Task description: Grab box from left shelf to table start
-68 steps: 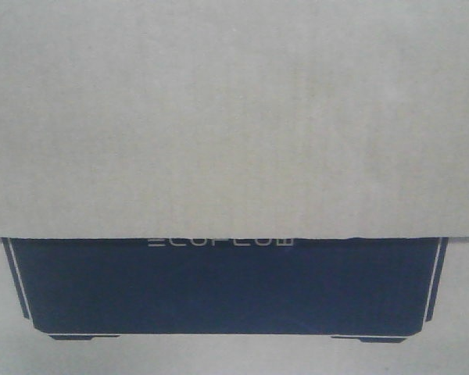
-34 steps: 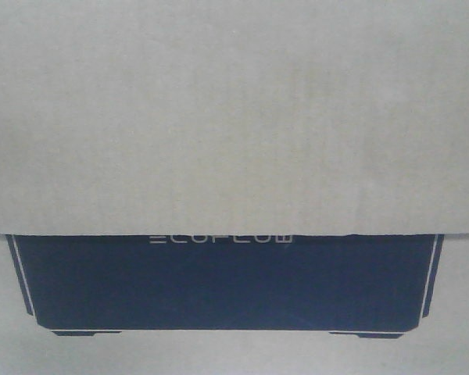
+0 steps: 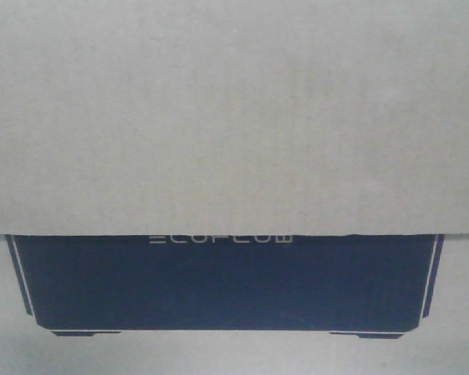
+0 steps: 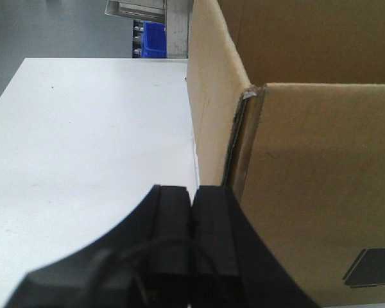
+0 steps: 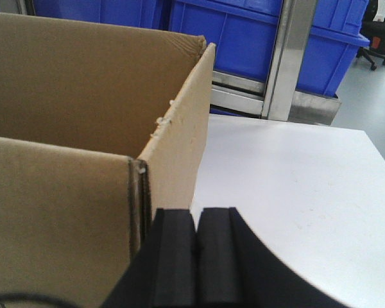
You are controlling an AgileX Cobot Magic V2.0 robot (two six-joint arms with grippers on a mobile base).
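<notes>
While the box (image 4: 295,192) sits on the white table (image 4: 83,147), the left gripper (image 4: 191,224) and right gripper (image 5: 197,244) flank its sides, pads pressed together on nothing.

White table (image 4: 83,141), blue bins (image 5: 244,32), grey floor (image 4: 45,29)
</notes>
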